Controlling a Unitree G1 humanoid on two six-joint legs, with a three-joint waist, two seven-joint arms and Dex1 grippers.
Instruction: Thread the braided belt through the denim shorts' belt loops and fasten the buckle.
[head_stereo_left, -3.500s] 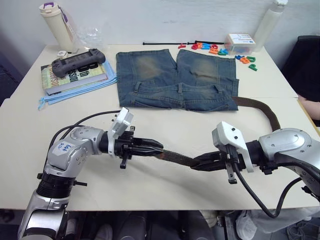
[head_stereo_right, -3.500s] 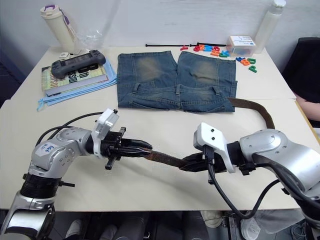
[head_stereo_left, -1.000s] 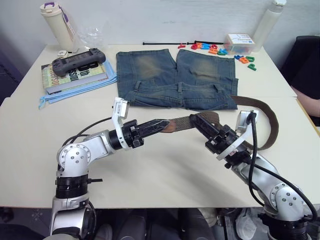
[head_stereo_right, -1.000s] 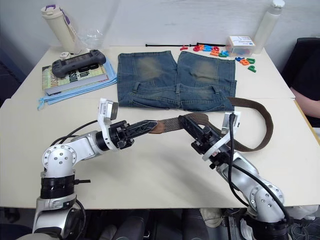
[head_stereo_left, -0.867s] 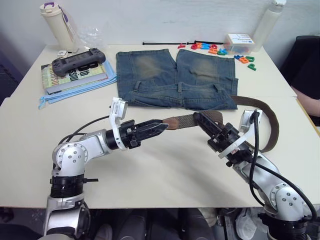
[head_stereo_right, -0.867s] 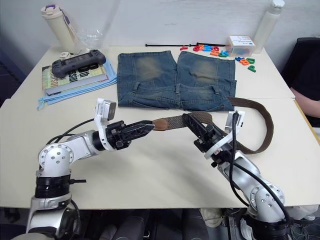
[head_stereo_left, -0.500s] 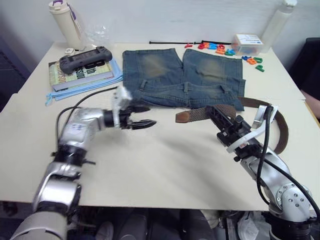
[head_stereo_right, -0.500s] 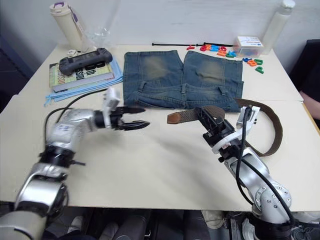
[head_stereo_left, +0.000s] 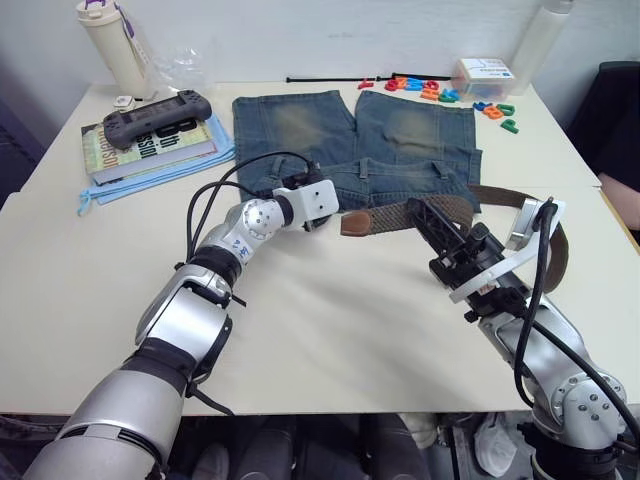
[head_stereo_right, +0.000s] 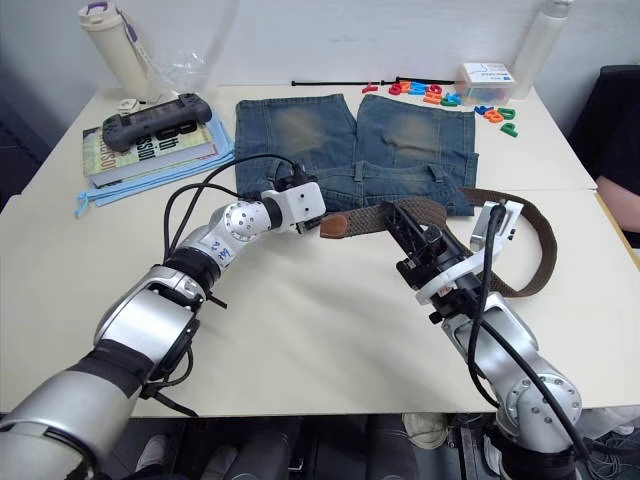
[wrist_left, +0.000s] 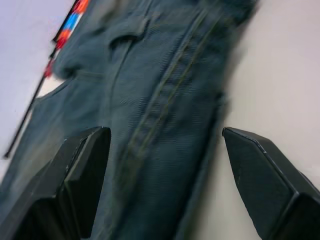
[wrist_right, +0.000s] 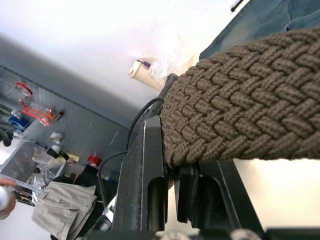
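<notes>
Right gripper (head_stereo_right: 408, 232) held the braided belt (head_stereo_right: 372, 217) tight while the left gripper (wrist_left: 165, 165), jaws wide, hovered at the denim shorts (head_stereo_left: 300, 150) waistband — it needed to lift a loop for the tip.

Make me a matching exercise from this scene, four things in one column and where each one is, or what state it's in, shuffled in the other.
Things:
1. brown braided belt
2. faded blue denim shorts
3. dark grey handheld game console
4. left gripper

Places or states:
A. resting on top of a book
B. open, hovering over the denim
C. clamped in the right gripper, leather tip pointing toward the left gripper
D. spread flat, waistband toward the robot

Pairs: 1-C, 2-D, 3-A, 4-B
</notes>
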